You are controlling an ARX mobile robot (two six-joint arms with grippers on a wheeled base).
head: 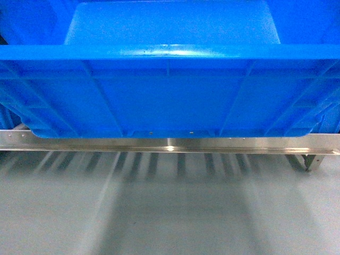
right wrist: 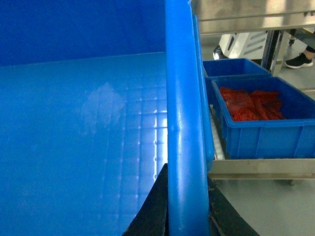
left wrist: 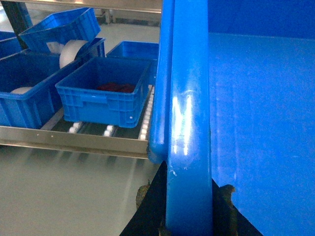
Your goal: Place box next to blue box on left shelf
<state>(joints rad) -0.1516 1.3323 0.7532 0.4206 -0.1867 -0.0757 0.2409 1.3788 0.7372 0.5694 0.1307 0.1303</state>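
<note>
- Black fingers of the left pincer point(left wrist: 189, 216) were clamped on the thick rim of the box point(left wrist: 189, 123), one finger on each side of it
- Black fingers of the right pincer point(right wrist: 186, 206) squeezed the rim on the other side in the same way
- Held up between both arms, the box point(head: 170, 101) was empty, and its bottom edge sat right at the flat metal lip of the shelf point(head: 170, 143)
- Just beside its left wall, a smaller blue box point(left wrist: 106, 91) with something red inside stood on the white rollers point(left wrist: 108, 130)
- On the right side, another blue bin point(right wrist: 261, 118) held red stuff
- So the box was being drawn back from the shelf it came from, I think
- What was left was to back away with it, carry it to the left shelf and set it down there
</note>
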